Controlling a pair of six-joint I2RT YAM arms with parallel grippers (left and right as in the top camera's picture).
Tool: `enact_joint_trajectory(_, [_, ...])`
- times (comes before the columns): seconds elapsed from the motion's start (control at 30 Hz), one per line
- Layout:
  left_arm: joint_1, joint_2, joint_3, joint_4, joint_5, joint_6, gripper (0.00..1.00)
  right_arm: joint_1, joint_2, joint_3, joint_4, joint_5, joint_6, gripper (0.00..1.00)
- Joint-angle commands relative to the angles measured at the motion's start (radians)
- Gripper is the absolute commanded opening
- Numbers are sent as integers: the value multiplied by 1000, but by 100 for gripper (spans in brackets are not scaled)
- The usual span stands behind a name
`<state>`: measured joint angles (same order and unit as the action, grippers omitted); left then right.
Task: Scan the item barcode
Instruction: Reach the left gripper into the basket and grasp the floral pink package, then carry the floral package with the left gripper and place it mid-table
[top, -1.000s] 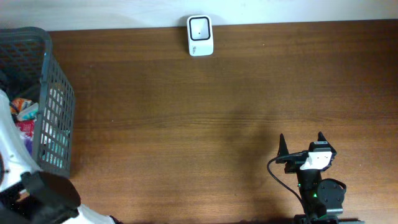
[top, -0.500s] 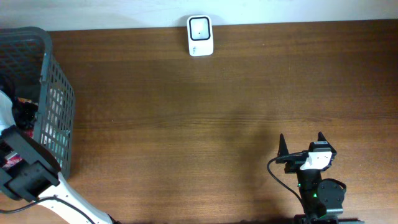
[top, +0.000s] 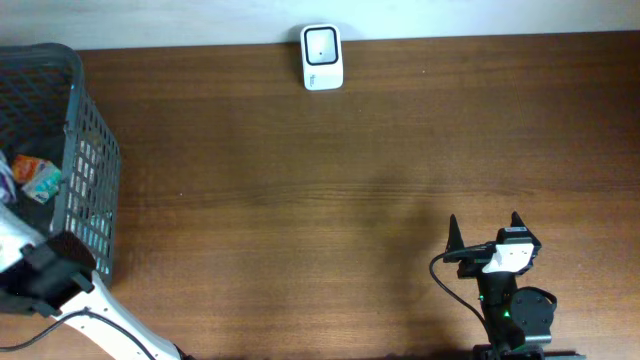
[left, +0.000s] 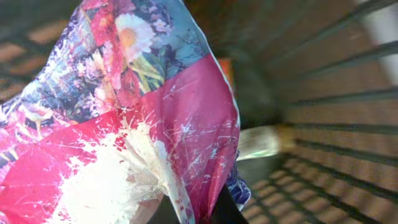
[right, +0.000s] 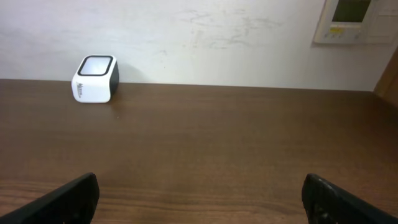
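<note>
The brown wooden table (top: 300, 200) fills most of the overhead view. At its 9 o'clock edge stands the grey wire basket (top: 95, 150), and my left arm (top: 50, 275) reaches into it from about 7 o'clock, its tip out of sight past the frame's edge.

From my left wrist, the floral packet (left: 124, 124) takes up roughly the left half: blue with flowers at 12 o'clock, crimson with white splashes from the middle down to 8 o'clock. Its creases run together at 6 o'clock, where my left gripper (left: 205, 211) is pinched tight on it; only the dark tips of both fingers show there. The basket's bars cross behind it from 1 to 4 o'clock. I see no barcode on this face.

My right gripper (top: 485, 232) sits over the table at 5 o'clock, well apart from the basket, its fingers spread wide and holding nothing.

The white scanner (top: 321, 57) stands at the table's 12 o'clock edge, against the wall; from my right wrist it lies toward 10 o'clock.

A small orange and teal packet (top: 40, 178) lies inside the basket.
</note>
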<state>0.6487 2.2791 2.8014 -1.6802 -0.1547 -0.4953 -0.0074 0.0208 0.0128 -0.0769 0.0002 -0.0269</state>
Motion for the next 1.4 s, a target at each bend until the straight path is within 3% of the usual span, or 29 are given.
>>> enact_joint_trajectory(0.0, [2,-41,267,-8,323,18,0,8,-6,-7,-4,9,1,99])
enact_joint_trajectory(0.07, [-2,-121,337,13,505,18,0,8,-6,-7,-3,9,1,99])
enact_joint_trajectory(0.13, [-29,-197,337,3,565,19,0,8,-6,-7,-3,9,1,99])
enact_joint_trajectory(0.17, [-71,-223,337,-1,591,75,0,8,-6,-7,-3,9,1,99])
enact_joint_trajectory(0.33, [-478,-230,312,24,603,364,0,8,-6,-7,-4,9,1,99])
enact_joint_trajectory(0.47, [-829,-230,198,53,587,689,0,8,-6,-7,-3,9,1,99])
enact_joint_trajectory(0.6, [-1056,-230,-167,226,415,676,0,8,-6,-7,-4,9,1,99])
enact_joint_trajectory(0.7, [-1153,-230,-570,537,196,409,0,8,-6,-7,-3,9,1,99])
enact_joint_trajectory(0.8, [-1206,-230,-886,857,188,401,0,8,-6,-7,-3,9,1,99])
enact_joint_trajectory(0.87, [-1230,-230,-1019,975,188,372,0,8,-6,-7,-3,9,1,99])
enact_joint_trajectory(0.9, [-1242,-230,-1065,1012,187,372,3,8,-6,-7,-3,9,1,99])
enact_joint_trajectory(1.0, [-1268,-230,-1136,1056,188,372,47,8,-6,-7,-4,9,1,99])
enact_joint_trajectory(1.03, [-1277,-230,-1136,1057,188,372,79,8,-6,-7,-3,9,1,99])
enact_joint_trajectory(1.07, [-1279,-237,-1127,1061,188,372,98,8,-6,-7,-3,9,1,99])
enact_joint_trajectory(1.17, [-1261,-330,-1083,1058,188,372,99,8,-6,-7,-4,9,1,99])
enact_joint_trajectory(1.23, [-1187,-549,-1056,1048,187,372,99,8,-6,-7,-3,9,1,99])
enact_joint_trajectory(1.3, [-1052,-702,-1056,975,187,372,99,8,-6,-7,-4,9,1,99])
enact_joint_trajectory(1.37, [-809,-831,-1056,890,187,372,99,8,-6,-7,-4,9,1,99])
